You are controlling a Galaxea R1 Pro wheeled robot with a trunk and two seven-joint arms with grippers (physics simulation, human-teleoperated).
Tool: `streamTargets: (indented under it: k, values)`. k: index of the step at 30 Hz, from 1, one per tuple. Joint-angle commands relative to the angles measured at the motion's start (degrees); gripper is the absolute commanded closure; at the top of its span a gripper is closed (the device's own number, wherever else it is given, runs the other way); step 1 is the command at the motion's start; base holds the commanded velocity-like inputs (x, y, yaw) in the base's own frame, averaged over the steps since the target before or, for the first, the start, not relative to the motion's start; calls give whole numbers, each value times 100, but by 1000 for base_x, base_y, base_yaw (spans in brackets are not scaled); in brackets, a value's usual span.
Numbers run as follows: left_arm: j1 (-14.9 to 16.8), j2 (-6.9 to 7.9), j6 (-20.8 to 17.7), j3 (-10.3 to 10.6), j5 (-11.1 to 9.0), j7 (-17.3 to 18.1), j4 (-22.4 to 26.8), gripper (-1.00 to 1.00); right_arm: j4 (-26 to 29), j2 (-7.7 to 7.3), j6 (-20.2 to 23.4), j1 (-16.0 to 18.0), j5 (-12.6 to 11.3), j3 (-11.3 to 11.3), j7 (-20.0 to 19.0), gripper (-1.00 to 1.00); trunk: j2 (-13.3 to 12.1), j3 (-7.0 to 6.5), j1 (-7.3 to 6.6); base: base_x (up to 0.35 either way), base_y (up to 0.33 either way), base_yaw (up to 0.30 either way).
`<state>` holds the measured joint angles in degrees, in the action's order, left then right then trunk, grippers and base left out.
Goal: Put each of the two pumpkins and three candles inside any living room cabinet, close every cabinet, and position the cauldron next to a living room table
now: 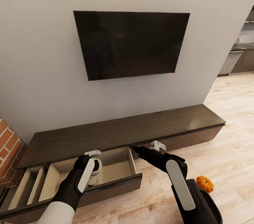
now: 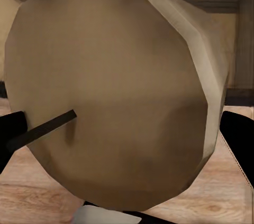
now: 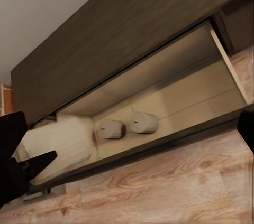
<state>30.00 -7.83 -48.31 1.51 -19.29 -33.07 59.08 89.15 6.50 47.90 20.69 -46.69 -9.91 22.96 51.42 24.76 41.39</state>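
Far-left drawer (image 1: 26, 185) open, seemingly bare. Left gripper (image 1: 94, 171) hangs over the open middle drawer (image 1: 116, 167) of the cabinet (image 1: 116, 132), jaws clamped on a pale candle (image 2: 114, 92), likely for lowering beside two candles (image 3: 127, 125) already lying inside. Right gripper (image 1: 141, 151) near the drawer's corner; jaw state unclear. One pumpkin (image 1: 205, 183) on the floor, well apart. No legible writing.

My fingers (image 1: 92, 153) are black on black arms. The candle (image 2: 114, 92) is cream with a dark wick. The cabinet (image 1: 120, 134) is dark brown, pale inside. The pumpkin (image 1: 205, 183) is orange. The floor (image 1: 233, 139) is light wood.
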Motion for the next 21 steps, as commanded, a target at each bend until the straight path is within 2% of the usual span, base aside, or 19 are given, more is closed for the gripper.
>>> streamTargets:
  k: [1,8,10,11,14,21]
  values:
    - [1,1,-11,7,-57,-43,8,100,6,1,9,5,-59,-2,60,-100,5,4,2,168,-176,-90]
    - [-2,1,-11,6,-62,-42,8,100,6,1,9,5,-52,-42,55,-100,5,1,2,75,-77,-21]
    - [-2,1,-11,5,-63,-43,8,100,7,1,4,5,-38,-147,55,-100,5,0,2,136,-141,-2]
    - [-2,1,-11,6,-62,-42,8,100,6,1,2,5,-22,-273,62,-100,5,0,2,82,-95,-1]
    - [-2,1,-11,7,-62,-46,8,100,6,1,-4,5,-11,-390,67,-100,5,0,2,36,-41,0]
    - [-2,-30,-4,0,-83,-65,50,100,-2,1,0,5,-28,-403,69,-100,5,0,2,5,-6,0]
